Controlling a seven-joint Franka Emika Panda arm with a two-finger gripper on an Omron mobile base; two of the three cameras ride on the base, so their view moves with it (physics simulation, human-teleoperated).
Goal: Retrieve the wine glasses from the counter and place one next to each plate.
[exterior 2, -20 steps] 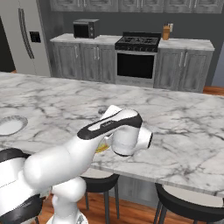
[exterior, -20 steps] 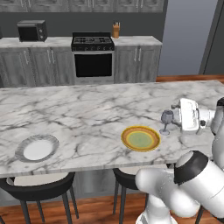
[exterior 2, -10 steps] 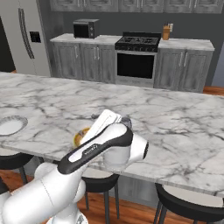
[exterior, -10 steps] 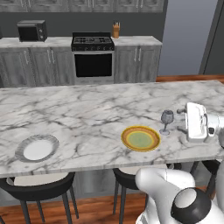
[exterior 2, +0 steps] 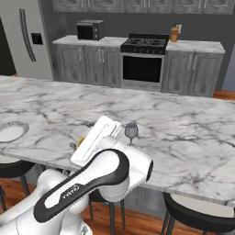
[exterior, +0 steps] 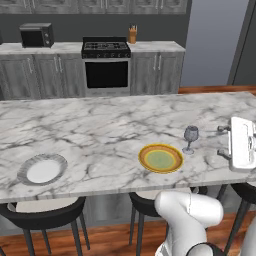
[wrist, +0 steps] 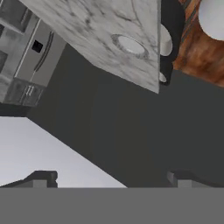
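Note:
One wine glass point(exterior: 190, 137) point(exterior 2: 131, 131) stands upright on the long marble island point(exterior: 100, 125), just right of the yellow plate point(exterior: 160, 158). My gripper point(exterior: 223, 141) hovers to the glass's right, clear of it, jaws open and empty, fingertips point(exterior: 221, 129) pointing toward the glass. The white plate point(exterior: 42, 169) point(exterior 2: 10, 131) point(wrist: 129, 45) lies near the island's left end with nothing beside it. In the hand view my open gripper point(wrist: 109, 179) looks along the island's front edge toward that plate. My white hand covers most of the yellow plate in the right base view. The counter is in view.
Black stools point(exterior: 45, 210) point(exterior 2: 197, 213) stand along the island's near side over a wood floor. Behind the island are a stove point(exterior: 106, 65) between grey cabinets, a microwave point(exterior: 36, 34) and a fridge point(exterior 2: 23, 39).
My gripper has drawn back to the right from the wine glass, which stays standing beside the yellow plate. The arm's lower links have swung across both base views.

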